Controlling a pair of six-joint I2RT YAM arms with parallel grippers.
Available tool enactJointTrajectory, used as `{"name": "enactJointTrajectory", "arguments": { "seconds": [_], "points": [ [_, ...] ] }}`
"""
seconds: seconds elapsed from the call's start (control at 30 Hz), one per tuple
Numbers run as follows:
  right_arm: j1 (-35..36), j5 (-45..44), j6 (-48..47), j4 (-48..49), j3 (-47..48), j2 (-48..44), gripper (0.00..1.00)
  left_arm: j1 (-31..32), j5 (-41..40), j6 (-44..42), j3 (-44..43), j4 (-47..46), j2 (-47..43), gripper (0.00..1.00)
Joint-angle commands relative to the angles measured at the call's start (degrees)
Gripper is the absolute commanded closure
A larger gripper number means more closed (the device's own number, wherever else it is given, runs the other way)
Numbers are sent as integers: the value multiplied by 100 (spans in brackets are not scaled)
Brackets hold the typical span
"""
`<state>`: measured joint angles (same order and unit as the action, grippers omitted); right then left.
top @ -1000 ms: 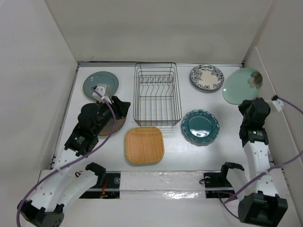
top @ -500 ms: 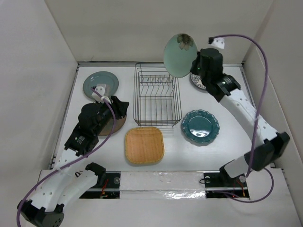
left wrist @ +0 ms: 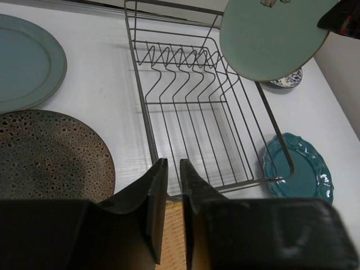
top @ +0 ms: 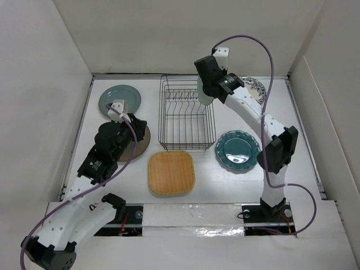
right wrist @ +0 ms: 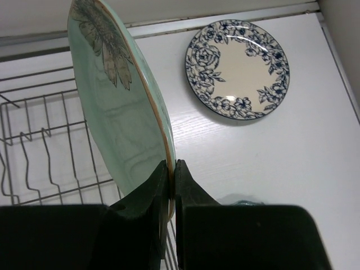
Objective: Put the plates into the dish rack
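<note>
- White table (top: 225,188) is carrying everything.
- Black wire dish rack (top: 186,115) is standing at centre back.
- Grey-teal plate (top: 112,95) is lying back left, brown plate (top: 144,142) just in front of it.
- Orange-tan plate (top: 171,172) is lying before the rack.
- Dark teal scalloped plate (top: 237,151) is lying right; floral-rimmed plate (top: 257,89) behind it.

You have bright, even light from overhead. The white table (top: 236,188) and walls bounce it around, so shadows stay faint: a soft grey patch under the dish rack (top: 185,115) and a thin rim of shade around the dark teal scalloped plate (top: 238,149). The clear film strip (top: 191,216) along the near edge throws wrinkled glare. In the wrist views the left gripper (left wrist: 174,164) and right gripper (right wrist: 172,164) read as near-black, underexposed masses, slightly soft. The pale mint plate (right wrist: 121,112) is sharp, with a mild sheen. The rack wires bow slightly toward the left wrist view's edges.
</note>
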<state>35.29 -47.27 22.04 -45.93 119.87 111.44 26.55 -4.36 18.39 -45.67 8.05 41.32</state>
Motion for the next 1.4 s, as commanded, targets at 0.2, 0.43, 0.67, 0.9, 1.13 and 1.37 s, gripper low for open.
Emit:
{"name": "enactJointTrajectory", "arguments": {
  "seconds": [0.2, 0.43, 0.67, 0.9, 1.13, 1.37],
  "points": [
    [22, -960, 230, 58, 703, 53, 100, 17, -267, 42, -241, 117, 227, 75],
    [22, -925, 186, -91, 1046, 589, 100, 17, -223, -2, -241, 232, 368, 74],
    [127, -1092, 257, -302, 1223, 976, 100, 17, -65, -11, -214, 276, 596, 76],
    [382, -1153, 353, -136, 908, 1126, 100, 17, 40, -11, -188, 276, 807, 76],
    [497, -1215, 582, 102, 476, 1082, 100, 17, 260, -20, -197, 328, 1211, 77],
    [760, -1093, 168, 919, 195, 713, 93, 17, 620, -11, -249, 320, 1695, 73]
  ]
}}
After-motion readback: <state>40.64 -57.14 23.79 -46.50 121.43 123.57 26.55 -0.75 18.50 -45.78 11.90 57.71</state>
